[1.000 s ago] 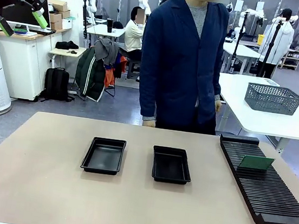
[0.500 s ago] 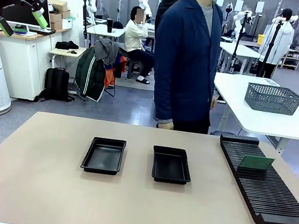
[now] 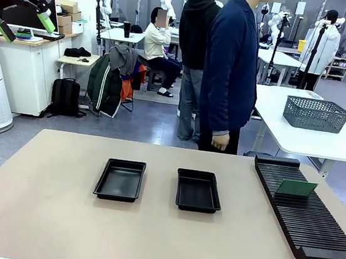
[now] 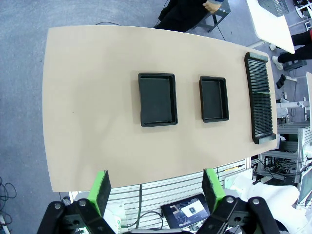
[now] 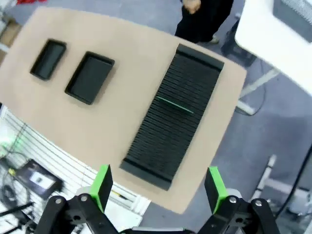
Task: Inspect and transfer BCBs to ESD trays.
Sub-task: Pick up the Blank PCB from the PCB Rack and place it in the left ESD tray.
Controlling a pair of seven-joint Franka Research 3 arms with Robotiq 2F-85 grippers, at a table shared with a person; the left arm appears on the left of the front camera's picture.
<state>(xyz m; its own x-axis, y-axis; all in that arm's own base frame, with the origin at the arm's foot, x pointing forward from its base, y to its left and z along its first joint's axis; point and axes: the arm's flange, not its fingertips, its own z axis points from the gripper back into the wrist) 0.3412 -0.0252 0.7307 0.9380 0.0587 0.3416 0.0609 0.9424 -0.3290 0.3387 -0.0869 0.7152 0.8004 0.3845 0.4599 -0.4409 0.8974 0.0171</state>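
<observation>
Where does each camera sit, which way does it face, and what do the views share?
Front view: robot's side of the table, facing across at the person; the raised left gripper shows top left.
Left wrist view: high above, looking down on both ESD trays; its own open fingers at the bottom edge.
Right wrist view: high above, looking down on the rack; right gripper open at the bottom edge.
Shared: all show the trays, and the rack with one BCB standing in it.

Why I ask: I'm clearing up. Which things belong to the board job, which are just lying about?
Job: green BCB standing in the slotted rack; left ESD tray; right ESD tray.
Lying about: wire basket on the white side table; black backpack.
</observation>
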